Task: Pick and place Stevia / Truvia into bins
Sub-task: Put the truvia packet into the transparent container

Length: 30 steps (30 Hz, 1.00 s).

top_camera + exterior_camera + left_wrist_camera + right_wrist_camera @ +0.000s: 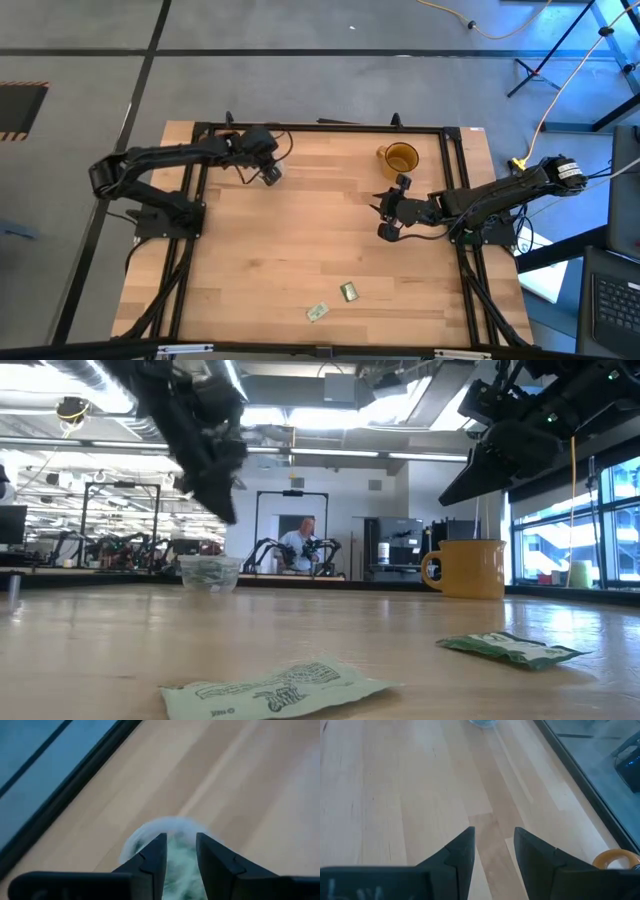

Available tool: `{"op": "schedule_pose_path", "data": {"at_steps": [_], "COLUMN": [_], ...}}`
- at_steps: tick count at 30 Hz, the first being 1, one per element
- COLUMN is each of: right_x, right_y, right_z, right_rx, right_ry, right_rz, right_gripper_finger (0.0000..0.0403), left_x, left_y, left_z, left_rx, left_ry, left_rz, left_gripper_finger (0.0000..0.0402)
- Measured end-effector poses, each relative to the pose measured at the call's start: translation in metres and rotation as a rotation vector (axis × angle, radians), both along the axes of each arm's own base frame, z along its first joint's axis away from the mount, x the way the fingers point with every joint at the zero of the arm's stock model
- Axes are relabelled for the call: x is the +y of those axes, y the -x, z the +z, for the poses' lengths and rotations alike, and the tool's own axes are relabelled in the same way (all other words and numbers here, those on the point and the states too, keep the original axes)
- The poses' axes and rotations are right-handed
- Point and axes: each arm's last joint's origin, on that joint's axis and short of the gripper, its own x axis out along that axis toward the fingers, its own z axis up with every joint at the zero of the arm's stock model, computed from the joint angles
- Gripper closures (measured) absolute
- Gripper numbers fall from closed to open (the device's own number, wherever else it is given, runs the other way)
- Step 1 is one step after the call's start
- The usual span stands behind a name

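Observation:
Two green and white Stevia sachets (pixel 349 291) (pixel 317 313) lie flat near the table's front edge; the low view shows them close up (pixel 275 692) (pixel 508 647). The clear cup (pixel 210 572) stands at the far left with green sachets inside (pixel 176 855). My left gripper (pixel 181 845) hangs open just above it, fingers slanting down, nothing between them. The amber mug (pixel 400 159) stands at the far right. My right gripper (pixel 494 840) is open over bare wood, a little nearer the front edge than the mug, and holds nothing.
A black frame (pixel 320 128) runs along the table's far and side edges. Bare wood lies between the two cups and the sachets. In the room beyond the far edge, a person (pixel 300 545) sits in the background.

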Motion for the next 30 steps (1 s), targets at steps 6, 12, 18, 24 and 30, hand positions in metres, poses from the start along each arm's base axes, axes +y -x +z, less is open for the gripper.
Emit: {"op": "schedule_pose_path", "data": {"at_steps": [6,12,18,24,30], "right_x": [0.0,0.001,0.009,0.03,0.067], "right_y": [-0.001,-0.002,-0.007,-0.016,-0.036], "right_z": [0.001,0.001,0.005,0.003,-0.007], "right_rx": [-0.015,-0.008,-0.056,-0.099,-0.012], "right_ry": [-0.001,0.007,-0.155,-0.201,-0.194], "right_rz": [0.004,0.031,0.22,0.389,0.496], "right_gripper_finger": [0.0263,0.0263,0.0263,0.0263,0.0263], "left_x": [-0.031,-0.08,-0.132,-0.179,-0.204], "left_y": [-0.027,-0.05,-0.057,-0.048,-0.039], "left_z": [0.018,0.021,0.016,0.008,0.005], "left_rx": [-0.161,-0.341,-0.557,-0.719,-0.767], "left_ry": [-0.023,-0.052,-0.068,-0.065,-0.064], "left_rz": [-0.291,-0.529,-0.697,-0.848,-0.823], "left_gripper_finger": [0.0302,0.0302,0.0302,0.0302,0.0302]}}
